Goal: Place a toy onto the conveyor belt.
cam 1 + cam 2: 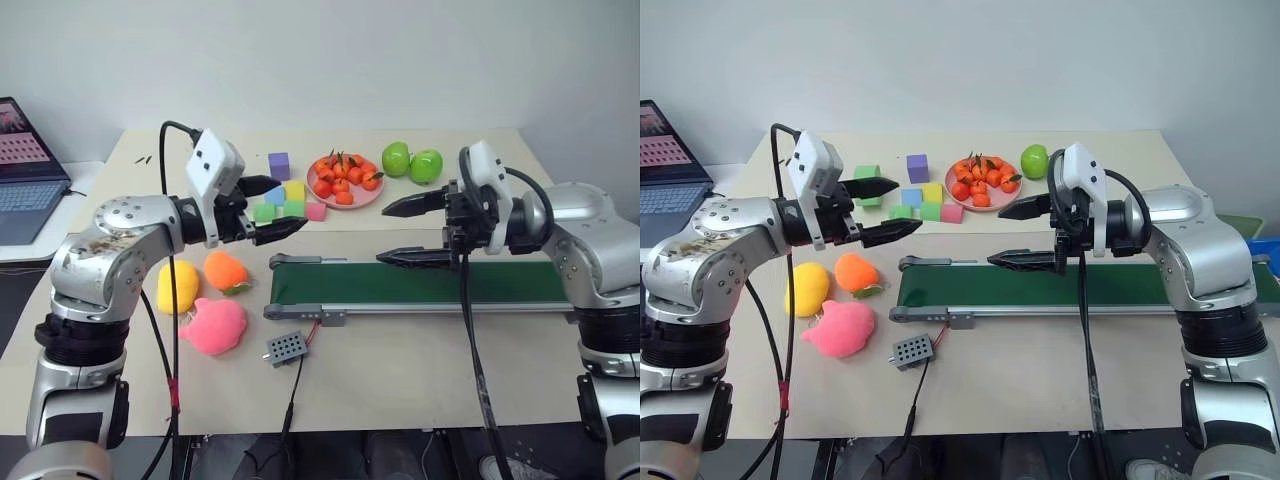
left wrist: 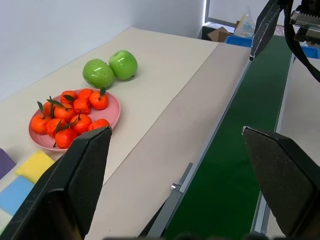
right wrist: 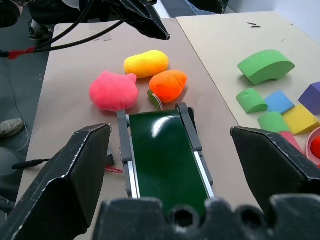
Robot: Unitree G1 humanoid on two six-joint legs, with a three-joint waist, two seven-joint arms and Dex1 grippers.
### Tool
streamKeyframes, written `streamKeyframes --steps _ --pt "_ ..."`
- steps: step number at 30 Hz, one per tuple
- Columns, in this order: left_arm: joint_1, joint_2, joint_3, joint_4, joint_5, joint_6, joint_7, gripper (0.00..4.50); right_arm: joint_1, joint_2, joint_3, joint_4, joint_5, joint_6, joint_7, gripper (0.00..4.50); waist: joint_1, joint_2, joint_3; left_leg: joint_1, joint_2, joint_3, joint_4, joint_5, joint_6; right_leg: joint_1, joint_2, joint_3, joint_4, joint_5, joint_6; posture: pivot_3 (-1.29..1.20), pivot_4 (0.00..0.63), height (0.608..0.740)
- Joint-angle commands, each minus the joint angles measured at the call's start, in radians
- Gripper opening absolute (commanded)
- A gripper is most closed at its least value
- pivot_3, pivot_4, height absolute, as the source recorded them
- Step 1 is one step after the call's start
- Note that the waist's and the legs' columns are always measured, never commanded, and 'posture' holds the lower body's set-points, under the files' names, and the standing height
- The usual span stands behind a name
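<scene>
Pink toy (image 1: pixel 214 325) lies on the desk (image 1: pixel 420 370) near its left front, just off the conveyor belt's (image 1: pixel 430 283) left end, beside yellow plush (image 1: pixel 177 286) and orange plush (image 1: pixel 225 269). Left pincer (image 1: pixel 272 207) and right pincer (image 1: pixel 396 232) both wide, empty, raised above the desk.

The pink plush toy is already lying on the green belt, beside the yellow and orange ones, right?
Not on the belt. The pink plush toy lies on the table just off the end of the green belt, beside the yellow plush and the orange plush. The right wrist view shows it.
</scene>
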Motion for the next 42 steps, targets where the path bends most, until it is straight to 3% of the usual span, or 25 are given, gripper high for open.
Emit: streamKeyframes --steps 1,9,16,25,30,35,42 --pt "0.001 0.011 0.015 -0.022 0.002 -0.011 0.000 4.46 -0.005 -0.010 -0.030 -0.020 0.004 -0.025 0.001 4.50 0.000 0.000 0.000 0.000 0.000 0.000 0.000 0.000 0.000 0.000 0.000 0.000 0.000 0.000 0.000 0.00 0.150 0.740" --pt "0.057 0.054 0.114 0.048 0.031 -0.049 0.044 4.46 -0.015 -0.008 -0.023 -0.006 0.002 -0.029 0.012 4.50 -0.006 0.000 0.000 0.000 0.000 0.000 0.000 0.000 0.000 0.000 0.000 0.000 0.000 0.000 0.000 0.00 0.150 0.740" --pt "0.301 0.128 0.325 -0.006 -0.005 -0.014 0.074 4.46 -0.077 0.014 0.028 0.065 -0.013 -0.039 0.072 4.50 -0.010 0.000 0.000 0.000 0.000 0.000 -0.002 0.000 0.000 -0.001 0.000 0.000 0.000 0.000 0.000 0.00 0.150 0.740" --pt "0.462 0.074 0.370 0.107 0.101 0.011 0.271 4.46 -0.129 0.063 0.067 0.139 -0.048 -0.079 0.121 4.50 0.002 0.000 0.000 0.001 0.000 0.000 -0.001 0.000 -0.001 -0.001 0.000 0.000 0.000 0.000 0.000 0.00 0.150 0.740" --pt "0.398 -0.043 0.529 0.123 -0.056 0.172 0.382 4.46 -0.125 0.059 0.070 0.143 -0.057 -0.080 0.134 4.50 0.002 -0.001 0.000 0.000 0.000 -0.001 -0.001 0.000 -0.001 -0.001 0.000 0.000 0.000 0.000 0.000 0.00 0.150 0.740" --pt "0.258 -0.146 0.969 0.292 -0.418 0.383 0.598 4.46 -0.118 0.057 0.066 0.138 -0.062 -0.075 0.142 4.50 -0.006 -0.001 0.000 0.000 0.002 -0.002 -0.001 0.001 -0.001 -0.001 0.000 -0.001 0.000 0.000 0.000 0.00 0.150 0.740" --pt "0.411 -0.157 1.201 0.395 -0.708 0.520 0.686 4.46 -0.130 0.070 0.076 0.160 -0.077 -0.084 0.151 4.50 -0.029 -0.001 0.000 0.001 0.002 -0.002 -0.002 0.000 -0.001 -0.001 -0.001 0.000 0.001 0.000 0.000 0.00 0.150 0.740"
